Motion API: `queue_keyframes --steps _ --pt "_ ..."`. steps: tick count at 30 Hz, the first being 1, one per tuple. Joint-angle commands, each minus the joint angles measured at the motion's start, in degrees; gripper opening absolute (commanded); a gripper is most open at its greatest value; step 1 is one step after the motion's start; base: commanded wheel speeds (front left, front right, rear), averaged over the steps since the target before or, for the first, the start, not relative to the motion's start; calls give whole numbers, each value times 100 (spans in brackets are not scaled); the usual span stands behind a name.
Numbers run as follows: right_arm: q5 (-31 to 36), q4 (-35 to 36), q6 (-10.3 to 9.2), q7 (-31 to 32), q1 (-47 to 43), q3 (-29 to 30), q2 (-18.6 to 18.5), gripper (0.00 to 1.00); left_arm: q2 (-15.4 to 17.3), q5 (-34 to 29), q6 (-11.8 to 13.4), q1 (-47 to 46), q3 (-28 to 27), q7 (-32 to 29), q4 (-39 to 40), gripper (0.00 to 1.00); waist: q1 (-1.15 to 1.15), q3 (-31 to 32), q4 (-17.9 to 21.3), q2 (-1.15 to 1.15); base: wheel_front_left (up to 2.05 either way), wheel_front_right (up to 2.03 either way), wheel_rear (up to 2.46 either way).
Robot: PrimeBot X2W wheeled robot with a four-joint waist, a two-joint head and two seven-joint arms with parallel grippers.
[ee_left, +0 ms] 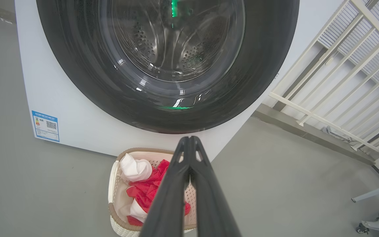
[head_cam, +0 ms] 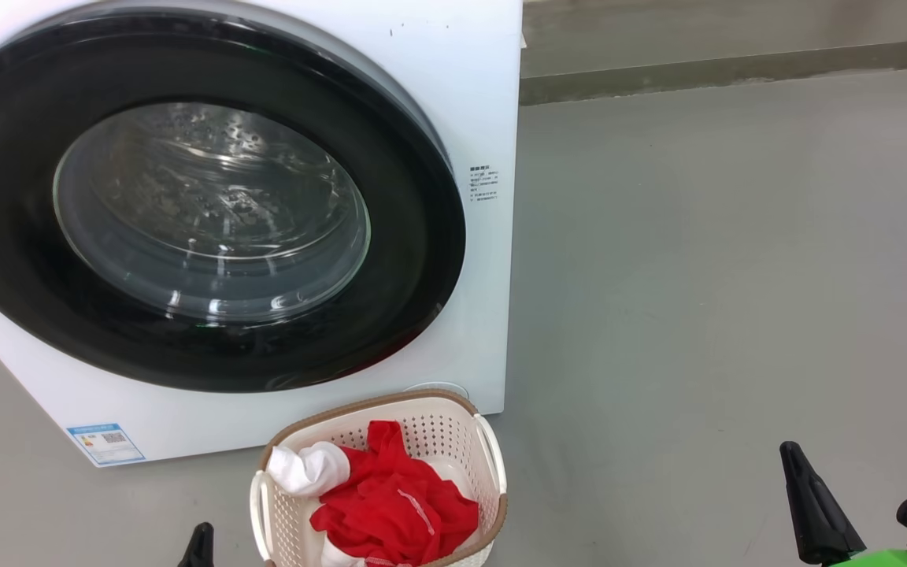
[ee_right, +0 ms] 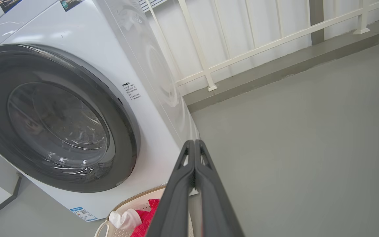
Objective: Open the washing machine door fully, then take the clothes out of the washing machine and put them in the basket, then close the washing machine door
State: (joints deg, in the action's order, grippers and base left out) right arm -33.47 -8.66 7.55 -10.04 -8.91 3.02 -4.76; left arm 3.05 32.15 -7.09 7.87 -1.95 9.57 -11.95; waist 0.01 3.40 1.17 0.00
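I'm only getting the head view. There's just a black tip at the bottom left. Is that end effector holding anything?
Observer: No. Its wrist view shows the left end effector closed tight, with nothing in it.
Operator: And the one on the right?
Observer: The right end effector is also closed and empty.
Operator: What's past the washing machine?
Observer: A white railing runs along the raised kerb beside the washing machine.

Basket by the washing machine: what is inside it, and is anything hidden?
Inside the basket lie the clothes: crumpled red fabric with a white part toward the head view's left. They cover most of the bottom, so anything beneath them cannot be seen.
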Motion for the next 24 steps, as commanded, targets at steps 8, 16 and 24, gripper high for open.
queue_keyframes --steps 8,16,24 --pt "-655 61 -1 152 382 47 -27 0 46 629 -12 -361 -126 -162 78 0 -1 -33 -11 0 0 0 0" --pt "-1134 7 -2 285 485 71 -11 0 40 1119 -14 -456 -157 -294 52 0 -1 -63 -21 0 0 0 0" --pt "-1611 -47 -2 419 587 95 6 0 34 1606 -17 -551 -187 -426 26 0 -1 -92 -30 0 0 0 0"
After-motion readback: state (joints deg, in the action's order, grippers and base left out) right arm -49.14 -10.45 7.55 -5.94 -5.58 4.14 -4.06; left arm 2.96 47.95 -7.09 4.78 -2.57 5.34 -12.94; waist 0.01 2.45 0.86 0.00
